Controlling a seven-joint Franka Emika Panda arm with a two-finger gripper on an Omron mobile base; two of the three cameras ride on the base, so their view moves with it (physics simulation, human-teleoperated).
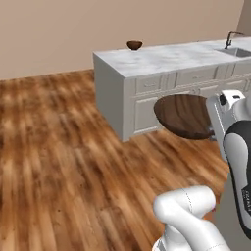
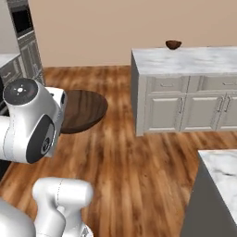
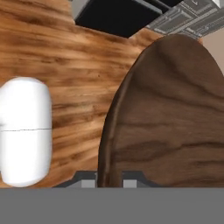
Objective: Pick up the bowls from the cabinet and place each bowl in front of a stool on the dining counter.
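Nearest the camera, the jaws [image 3: 109, 175] are closed on the rim of the wide shallow bowl [image 3: 170, 122], which takes up the right half of the hand view, its grained inside facing the lens and its edge running down between the two finger tips. In the left base view that bowl hangs at the right middle of the frame, tilted, in the air above the floor; in the right base view it sits left of centre beside the white wrist.

Further off, the deeper bowl [image 1: 134, 45] already stands on the desk [image 1: 162, 59], near its far edge at the upper middle of the left base view and at the upper right of the right base view. So, as a judgement, one bowl is delivered and the second is in transit; carrying it to the slab and setting it down at another seat is what remains. No stool can be made out, so whether the placed bowl faces one cannot be told.

The desk is white marble with grey veins over pale panelled drawers, with a sink and black faucet [image 1: 230, 39] at the upper right. The floor [image 1: 59, 147] is warm striped wood, the far wall plain beige.
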